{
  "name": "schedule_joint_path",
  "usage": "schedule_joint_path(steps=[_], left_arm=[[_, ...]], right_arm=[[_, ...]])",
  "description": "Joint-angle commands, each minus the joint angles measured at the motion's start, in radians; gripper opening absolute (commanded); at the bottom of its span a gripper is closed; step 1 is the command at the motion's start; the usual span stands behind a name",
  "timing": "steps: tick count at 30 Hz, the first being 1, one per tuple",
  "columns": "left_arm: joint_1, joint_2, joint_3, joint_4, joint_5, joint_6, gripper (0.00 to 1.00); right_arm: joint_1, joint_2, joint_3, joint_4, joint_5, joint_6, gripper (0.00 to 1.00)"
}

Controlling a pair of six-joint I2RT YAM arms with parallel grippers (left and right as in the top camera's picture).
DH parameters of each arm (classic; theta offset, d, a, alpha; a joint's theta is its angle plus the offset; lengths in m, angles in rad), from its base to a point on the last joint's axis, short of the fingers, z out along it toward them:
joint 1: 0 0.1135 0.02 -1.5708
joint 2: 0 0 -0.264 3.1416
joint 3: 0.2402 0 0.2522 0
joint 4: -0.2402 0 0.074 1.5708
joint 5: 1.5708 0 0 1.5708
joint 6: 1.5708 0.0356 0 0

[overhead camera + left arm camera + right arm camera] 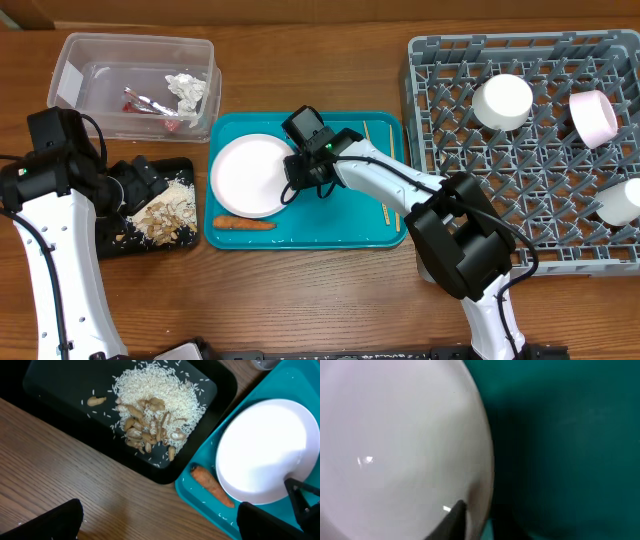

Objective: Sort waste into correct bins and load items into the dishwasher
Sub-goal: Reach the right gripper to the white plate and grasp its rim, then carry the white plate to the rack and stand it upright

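Observation:
The round white plate (245, 175) lies on the teal tray (330, 225), with the orange carrot (243, 224) in front of it and the chopsticks (383, 175) to its right. My right gripper (297, 185) is at the plate's right rim. In the right wrist view its fingers (480, 515) pinch the plate's (395, 435) rim. My left gripper (135, 185) is open and empty over the black tray (65, 385) of rice scraps (155, 405). The plate (260, 450) and carrot (212, 487) also show there.
The clear tub (75, 60) at the back left holds the red-and-white wrapper (150, 103) and the foil ball (187, 90). The grey dish rack (520, 190) on the right holds two white bowls (502, 101) (594, 115) (625, 202) and a pink one.

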Motion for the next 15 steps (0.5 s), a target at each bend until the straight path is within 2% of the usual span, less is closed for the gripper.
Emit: schedule_joint_path(steps=[1, 6, 10, 15], left_arm=[[0.003, -0.008, -0.005, 0.003, 0.01, -0.014, 1.0], [0.003, -0.008, -0.005, 0.003, 0.01, -0.014, 1.0], [0.003, -0.008, -0.005, 0.007, 0.01, -0.014, 1.0], [0.003, -0.008, -0.005, 0.013, 0.01, -0.014, 1.0]], right_arm=[[-0.009, 0.006, 0.031, -0.002, 0.117, 0.026, 0.06], [-0.047, -0.038, 0.083, -0.045, 0.242, 0.025, 0.04], [-0.111, -0.137, 0.154, -0.124, 0.389, 0.02, 0.04], [-0.188, -0.293, 0.18, -0.184, 0.537, -0.074, 0.04]])
